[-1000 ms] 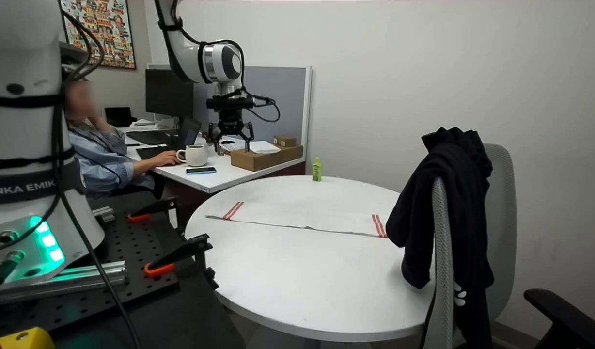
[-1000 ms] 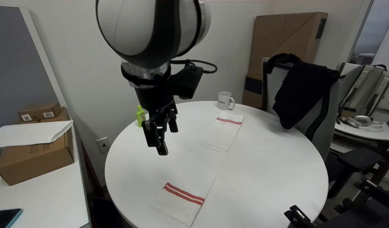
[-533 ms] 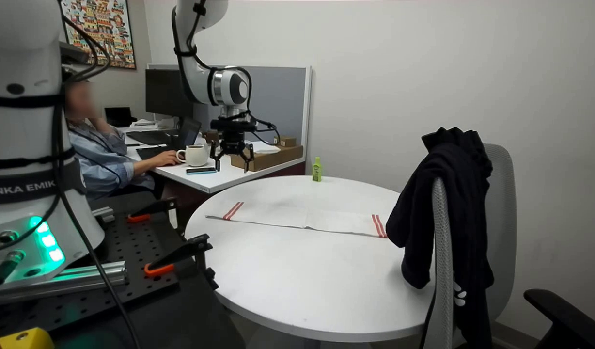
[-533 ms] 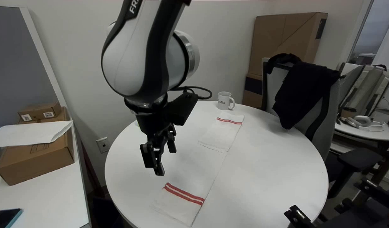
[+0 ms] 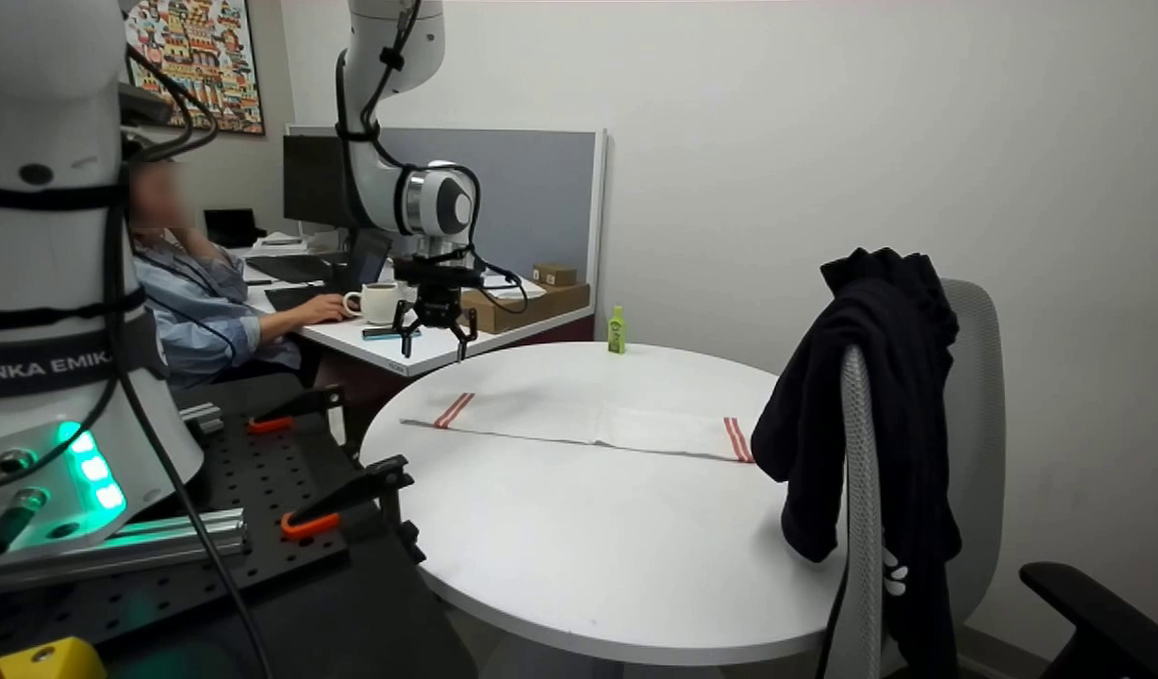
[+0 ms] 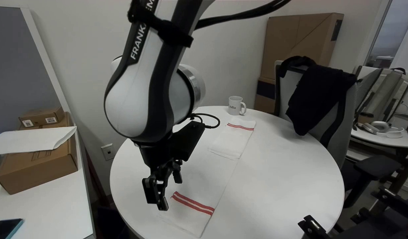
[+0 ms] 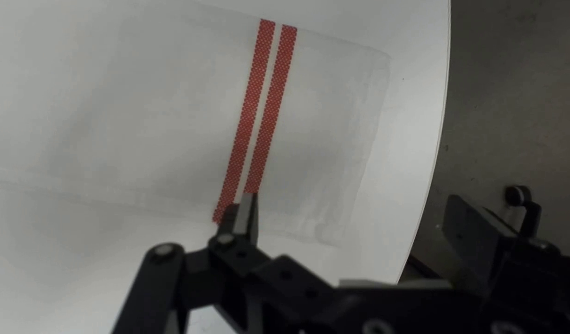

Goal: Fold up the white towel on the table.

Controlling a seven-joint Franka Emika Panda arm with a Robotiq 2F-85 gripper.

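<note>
The white towel lies flat on the round white table [image 5: 588, 556] as a long strip with red stripes near both ends. It shows in both exterior views [image 5: 541, 420] [image 6: 230, 142] and in the wrist view [image 7: 173, 120]. A layer edge crosses the strip near its middle. My gripper [image 5: 435, 356] [image 6: 170, 196] is open and empty, pointing down, above the striped end nearest the desk, not touching the cloth. In the wrist view my gripper [image 7: 352, 198] has one finger over the lower end of the stripes; the other appears beyond the table's edge, over the floor.
A green bottle [image 5: 617, 332] and a white mug [image 6: 235, 106] stand at the table's rim. A chair with a black jacket [image 5: 881, 377] is against the table. A desk [image 6: 41, 205] with a cardboard box [image 6: 38, 166] adjoins it; a person sits there. Black clamps [image 5: 353, 495] stick out near the table.
My gripper has come down and shifted towards the striped end nearest the desk, staying open. The green bottle is now hidden behind the arm in an exterior view. The towel has not moved.
</note>
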